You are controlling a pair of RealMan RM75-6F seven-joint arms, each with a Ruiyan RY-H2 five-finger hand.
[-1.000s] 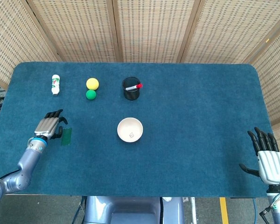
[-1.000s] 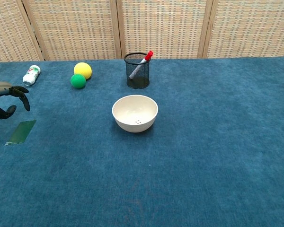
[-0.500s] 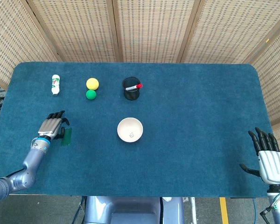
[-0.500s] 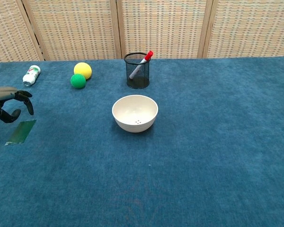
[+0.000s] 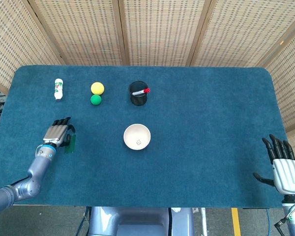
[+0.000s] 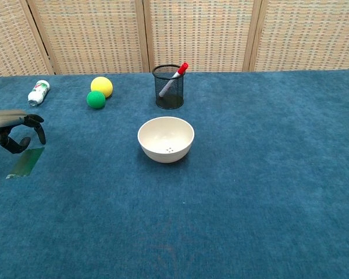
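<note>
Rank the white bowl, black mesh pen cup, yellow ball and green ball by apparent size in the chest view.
1. White bowl.
2. Black mesh pen cup.
3. Yellow ball.
4. Green ball, though it sits slightly nearer the camera.

- You have bright, even light in both views; the blue desk point(image 5: 201, 128) shows no glare or burnt-out patches.
- Shadows are soft and short: the white bowl point(image 6: 166, 138) throws only a faint dark rim on the cloth beneath it, which points to diffuse light from above.
- The mesh cup point(image 6: 168, 86) and the balls beside it stay crisp, so focus holds across the desk.
- Your left hand point(image 6: 14, 132) looks sharp, without motion blur, though its dark fingers lose detail.
- In the head view the desk edges bow slightly, a mild wide-angle distortion.
- The woven screens point(image 5: 162, 29) behind are evenly lit.
</note>
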